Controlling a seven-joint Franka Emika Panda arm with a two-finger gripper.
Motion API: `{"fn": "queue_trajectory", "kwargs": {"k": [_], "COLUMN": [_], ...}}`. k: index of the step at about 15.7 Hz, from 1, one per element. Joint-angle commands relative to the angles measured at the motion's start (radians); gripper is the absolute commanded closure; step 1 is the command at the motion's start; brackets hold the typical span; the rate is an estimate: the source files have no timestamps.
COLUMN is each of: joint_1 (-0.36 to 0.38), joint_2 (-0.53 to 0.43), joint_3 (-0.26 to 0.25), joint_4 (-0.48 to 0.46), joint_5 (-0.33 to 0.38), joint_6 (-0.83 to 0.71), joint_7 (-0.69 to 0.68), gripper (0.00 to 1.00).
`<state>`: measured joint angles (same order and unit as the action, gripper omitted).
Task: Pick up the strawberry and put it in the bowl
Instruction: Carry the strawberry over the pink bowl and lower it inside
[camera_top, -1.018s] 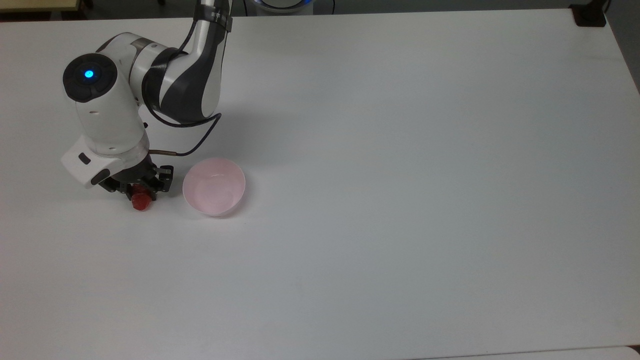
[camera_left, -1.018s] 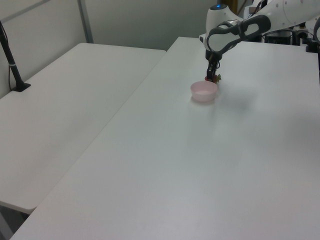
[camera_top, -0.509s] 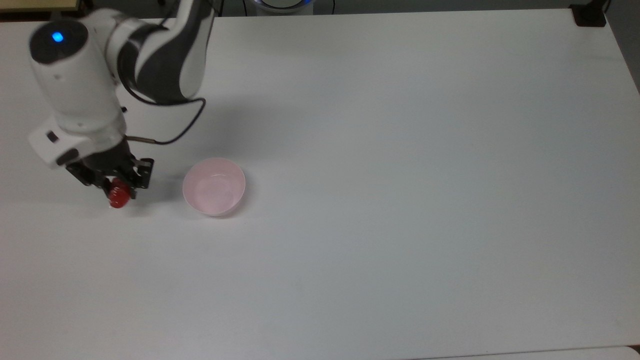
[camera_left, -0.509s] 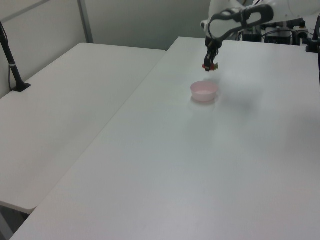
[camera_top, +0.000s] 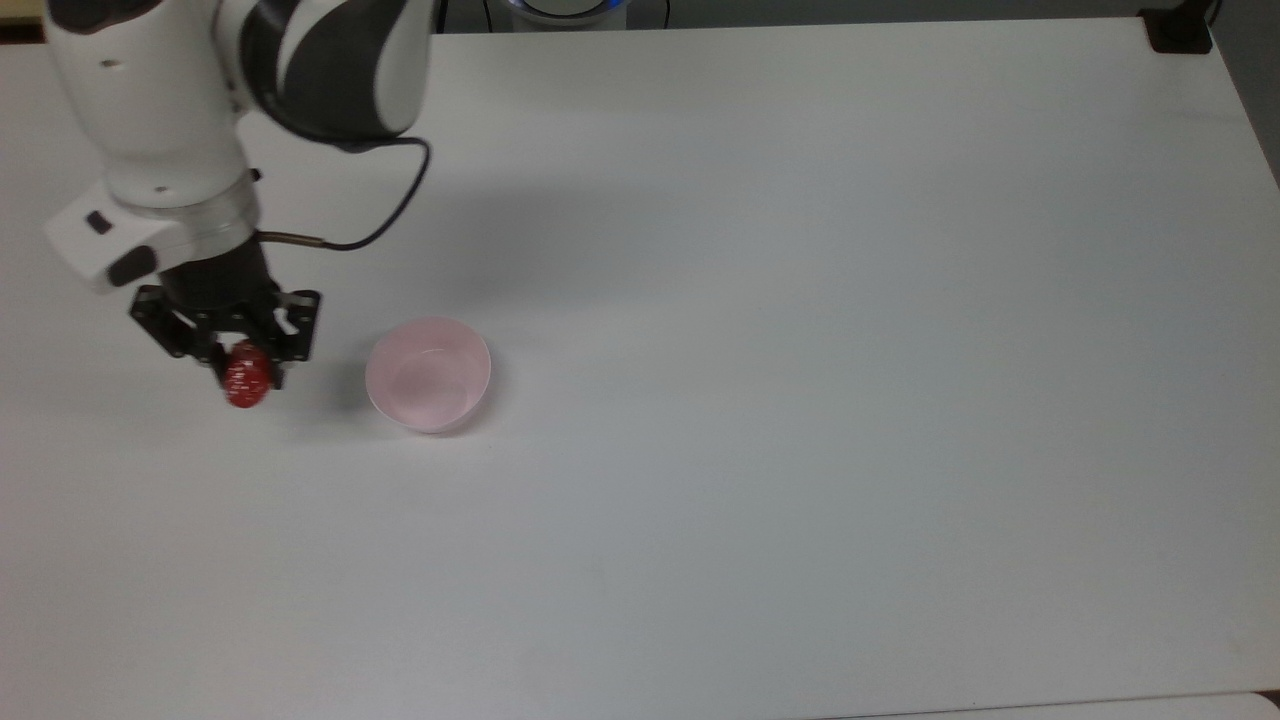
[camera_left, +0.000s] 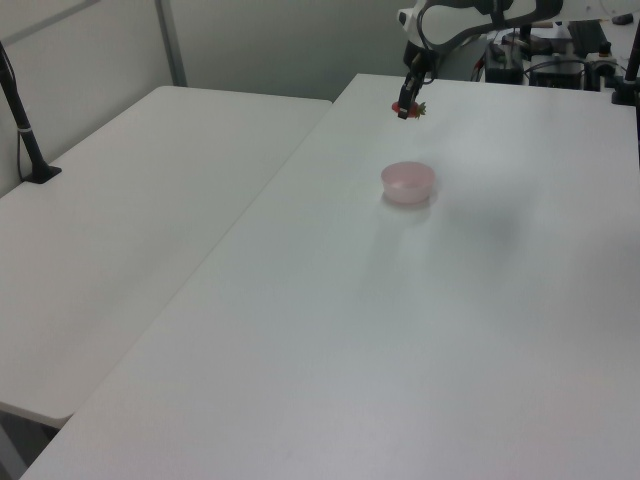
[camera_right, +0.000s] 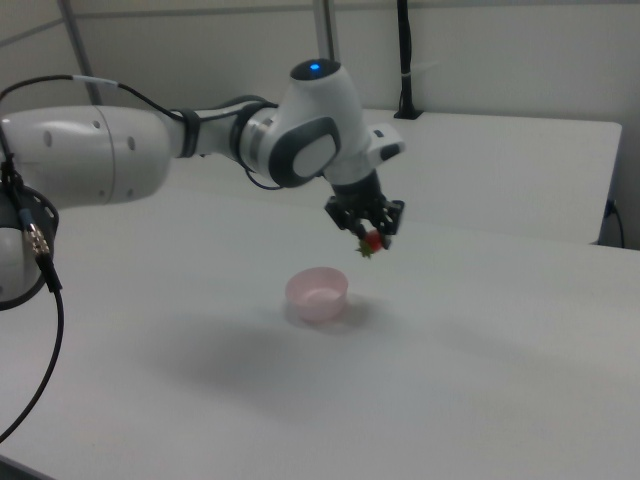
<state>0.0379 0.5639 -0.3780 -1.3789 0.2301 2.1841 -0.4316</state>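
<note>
White laminate covers the long table (camera_top: 800, 300), the largest thing here, and a 2nd white table (camera_left: 150, 200) stands alongside it on the left view's left, with a black post (camera_left: 22, 115) clamped near its edge. Pale partition walls close the room behind, and a dark upright pole (camera_right: 403, 60) rises at the back in the right view. The Franka arm (camera_right: 150, 150), white with grey joints, reaches out over the table. The pale pink bowl (camera_top: 428, 373) sits empty on the table. The gripper (camera_top: 243, 352) is clamped on the strawberry (camera_top: 246, 376), which hangs well clear of the surface; in the right view it is above the bowl's height and off to the right view's right of it (camera_right: 372, 241).

The step in hand looks like the carry: the fruit is lifted but not yet over the bowl. The next move calls for a sideways travel toward the top view's right until the berry is centred above the rim, then a short descent and release, kept low so the light bowl is not knocked or the berry bounced out.
</note>
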Motion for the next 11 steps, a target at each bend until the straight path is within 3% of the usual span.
{"fn": "queue_trajectory", "kwargs": {"k": [1,7,9,10,11], "joint_1": [0.092,0.148,0.155,0.166,0.168], "joint_2": [-0.09,-0.082,-0.075,-0.07,-0.07], "joint_3": [-0.012,-0.012,-0.01,-0.01,-0.01], "joint_4": [-0.092,-0.141,-0.152,-0.16,-0.164], "joint_5": [0.005,-0.012,-0.037,-0.041,-0.043], "joint_6": [-0.098,-0.116,-0.115,-0.115,-0.115], "joint_7": [0.02,0.02,0.022,0.022,0.022], "gripper": [0.61,0.51,0.33,0.11,0.0]}}
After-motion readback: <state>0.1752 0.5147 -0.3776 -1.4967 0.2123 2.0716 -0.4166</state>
